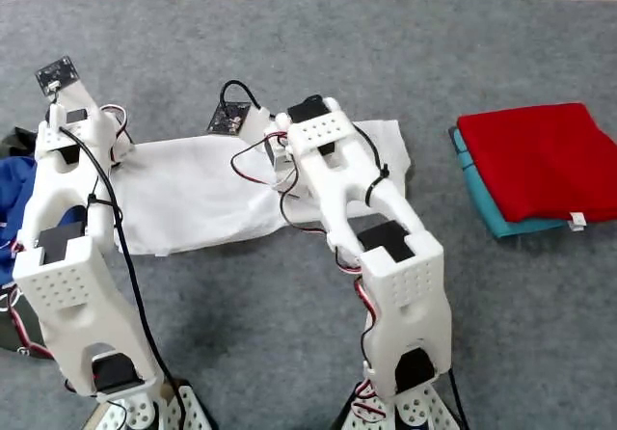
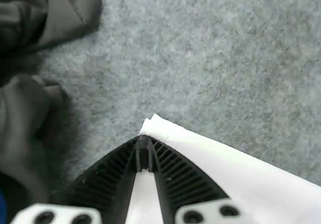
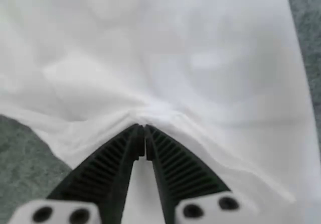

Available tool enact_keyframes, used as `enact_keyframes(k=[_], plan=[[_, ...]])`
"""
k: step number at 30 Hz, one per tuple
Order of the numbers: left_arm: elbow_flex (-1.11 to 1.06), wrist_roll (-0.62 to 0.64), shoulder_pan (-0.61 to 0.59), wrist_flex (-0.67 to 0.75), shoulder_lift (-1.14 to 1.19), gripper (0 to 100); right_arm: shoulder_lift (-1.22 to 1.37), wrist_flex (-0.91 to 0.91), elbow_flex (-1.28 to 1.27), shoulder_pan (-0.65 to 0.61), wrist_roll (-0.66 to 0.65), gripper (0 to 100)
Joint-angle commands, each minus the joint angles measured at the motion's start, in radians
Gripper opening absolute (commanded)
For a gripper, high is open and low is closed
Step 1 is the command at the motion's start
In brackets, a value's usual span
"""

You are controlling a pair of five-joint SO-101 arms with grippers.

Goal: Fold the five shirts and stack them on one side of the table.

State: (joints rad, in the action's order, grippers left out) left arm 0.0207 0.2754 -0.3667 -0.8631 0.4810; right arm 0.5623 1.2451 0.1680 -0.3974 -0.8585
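Table cover (image 1: 289,343): grey, felt-like pile, rough and matt. White shirt (image 1: 193,194): thin cloth, matt, smooth apart from soft creases. Red shirt (image 1: 540,155) and teal shirt (image 1: 490,220), at the table's right edge: matt cloth. Dark garment (image 2: 30,18): soft, matt cloth. Left arm (image 1: 58,256) and right arm (image 1: 405,276): white matt plastic, perforated panels on each. Left gripper (image 2: 144,151) and right gripper (image 3: 141,133): black plastic, ribbed, with a faint sheen.

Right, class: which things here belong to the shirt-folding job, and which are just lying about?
Job: white shirt, left gripper, right gripper, red shirt, teal shirt under it, blue shirt, dark garment.
Just there: grey table cover.
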Motion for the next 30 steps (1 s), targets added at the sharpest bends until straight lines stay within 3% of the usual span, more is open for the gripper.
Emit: enact_keyframes(k=[1, 10, 18, 23, 27, 30], plan=[[0.035, -0.003, -0.005, 0.008, -0.006, 3, -0.062, 0.147, 0.087, 0.011, 0.006, 1.5], [0.067, -0.002, -0.015, -0.06, -0.008, 3, -0.243, 0.474, 0.492, 0.087, 0.005, 1.5], [0.367, -0.009, -0.016, -0.474, -0.081, 3, -0.364, 0.512, 0.467, 0.241, 0.011, 1.5], [0.473, -0.012, -0.039, -0.741, -0.127, 11, -0.332, 0.279, 0.188, 0.31, 0.084, 1.5], [0.469, -0.026, -0.048, -0.858, -0.133, 17, -0.332, 0.009, -0.021, 0.318, 0.106, 1.5], [0.437, -0.084, -0.062, -0.87, -0.138, 17, -0.323, -0.33, -0.145, 0.382, 0.316, 1.5]])
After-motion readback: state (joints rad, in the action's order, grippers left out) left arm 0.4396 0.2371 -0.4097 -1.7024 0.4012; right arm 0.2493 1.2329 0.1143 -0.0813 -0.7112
